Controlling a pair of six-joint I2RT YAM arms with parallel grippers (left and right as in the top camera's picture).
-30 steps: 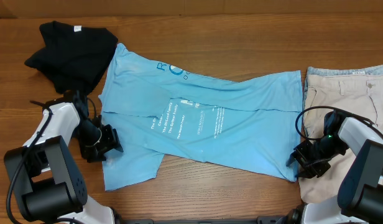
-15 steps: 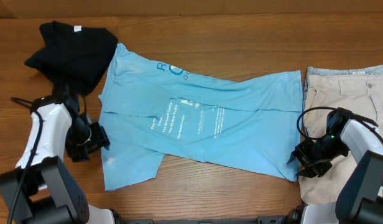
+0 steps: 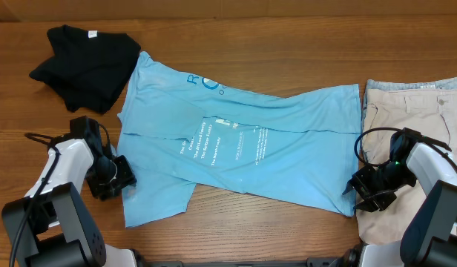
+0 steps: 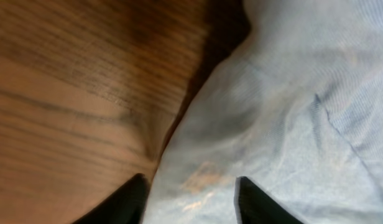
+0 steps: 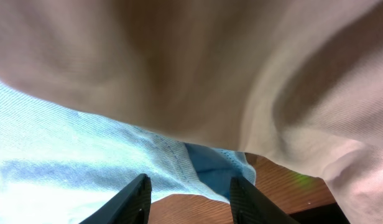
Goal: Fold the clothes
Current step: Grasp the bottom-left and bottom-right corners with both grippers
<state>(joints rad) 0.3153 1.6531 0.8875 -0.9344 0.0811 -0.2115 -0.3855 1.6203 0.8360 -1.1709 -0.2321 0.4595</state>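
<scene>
here, left gripper (image 4: pixel 190 182) agape over blue t-shirt (image 3: pixel 303 157) edge; right gripper (image 5: pixel 188 182) agape at corner, both empty.

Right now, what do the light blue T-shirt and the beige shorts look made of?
Light blue short-sleeved T-shirt: likely thin cotton-type knit, matte; fine ribbing and soft creases close up. Beige shorts: seemingly heavier woven cloth, matte; coarser grain, thick folds.

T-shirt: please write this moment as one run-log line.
left gripper: open, at T-shirt left edge | right gripper: open, at T-shirt lower right corner, beside beige shorts
</scene>
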